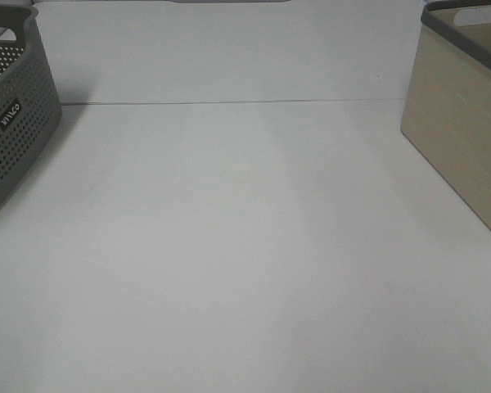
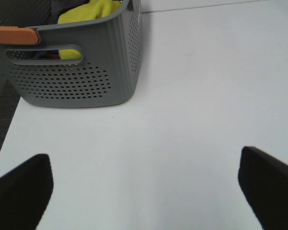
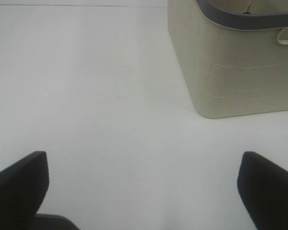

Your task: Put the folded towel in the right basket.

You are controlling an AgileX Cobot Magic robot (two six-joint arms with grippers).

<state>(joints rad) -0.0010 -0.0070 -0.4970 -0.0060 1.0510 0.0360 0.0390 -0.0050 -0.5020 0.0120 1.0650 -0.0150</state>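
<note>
Only one text visible: small dark label (image 1: 10, 114) with white lettering on perforated wall of grey basket (image 1: 20, 131), exterior high view, left edge. Label sits tilted; letters too small and skewed to read with certainty. Beige basket (image 1: 458, 139) on right: no marking visible. Wrist views: no readable text on either basket.

Lab-style test bench — bare white tabletop (image 1: 245, 262), grey basket (image 1: 16, 139), beige basket (image 1: 458, 139).
</note>
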